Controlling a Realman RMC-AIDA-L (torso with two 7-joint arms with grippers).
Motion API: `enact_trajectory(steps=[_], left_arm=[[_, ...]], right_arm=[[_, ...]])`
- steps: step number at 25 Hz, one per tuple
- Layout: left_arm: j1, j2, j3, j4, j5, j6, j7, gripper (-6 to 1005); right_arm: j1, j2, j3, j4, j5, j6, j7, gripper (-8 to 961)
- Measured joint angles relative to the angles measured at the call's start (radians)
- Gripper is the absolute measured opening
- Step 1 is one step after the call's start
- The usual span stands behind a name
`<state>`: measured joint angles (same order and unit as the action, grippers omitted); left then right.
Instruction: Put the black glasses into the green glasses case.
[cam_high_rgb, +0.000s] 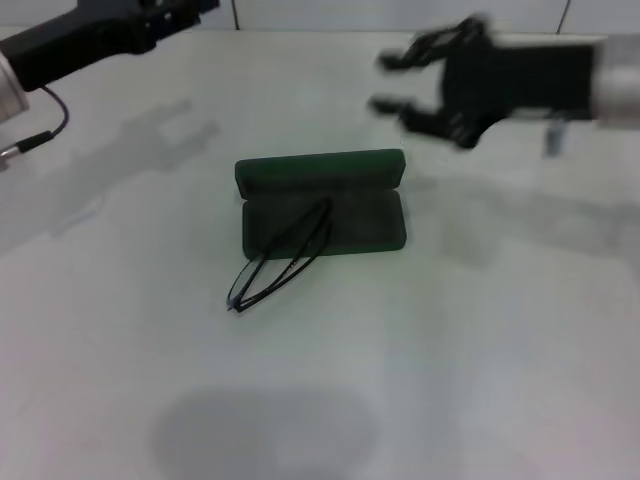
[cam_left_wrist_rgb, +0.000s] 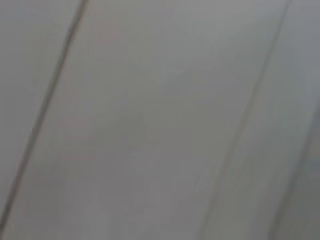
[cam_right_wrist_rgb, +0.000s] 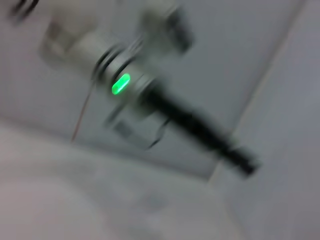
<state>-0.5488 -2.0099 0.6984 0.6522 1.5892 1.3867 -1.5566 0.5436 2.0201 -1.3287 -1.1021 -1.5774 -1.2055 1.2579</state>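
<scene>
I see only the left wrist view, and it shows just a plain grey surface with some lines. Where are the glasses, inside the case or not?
Observer: Only partly. In the head view the black glasses lie slanted, with one end inside the open green glasses case and the other end over its front edge, on the table.
Operator: Is any hand holding them?
Observer: No. The right hand is open and empty, beyond the case toward the right, apart from it.
Operator: And my left hand?
Observer: The left hand is at the far left corner of the head view, well away from the case and the glasses.
</scene>
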Motion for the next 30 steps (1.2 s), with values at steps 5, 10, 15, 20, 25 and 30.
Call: enact_trajectory(steps=[5,10,15,20,25,30], left_arm=[[0.003,0.012,0.078,0.091,0.178,0.112,-0.171,696],[-0.012,0.002,0.229,0.165,0.300,0.123,-0.302,696],[-0.060,-0.023,0.285,0.203,0.447,0.121,-0.409,696],[-0.085,-0.054,0.286,0.239,0.588,0.111,-0.483,696],[-0.085,-0.076,0.289,0.256,0.667,0.081,-0.508,696],[-0.082,-0.077,0.308,0.250,0.675,0.050,-0.519,694]], right_arm=[[-0.021,-0.001,0.217,0.150,0.144,-0.088,-0.029,369],[-0.025,-0.001,0.324,0.270,0.187,-0.090,-0.079,369],[-0.039,0.001,0.333,0.299,0.190,-0.094,-0.126,369],[-0.062,0.003,0.330,0.302,0.193,-0.106,-0.148,368],[-0.073,0.003,0.336,0.310,0.194,-0.149,-0.179,368],[-0.073,0.005,0.338,0.312,0.195,-0.159,-0.190,368]])
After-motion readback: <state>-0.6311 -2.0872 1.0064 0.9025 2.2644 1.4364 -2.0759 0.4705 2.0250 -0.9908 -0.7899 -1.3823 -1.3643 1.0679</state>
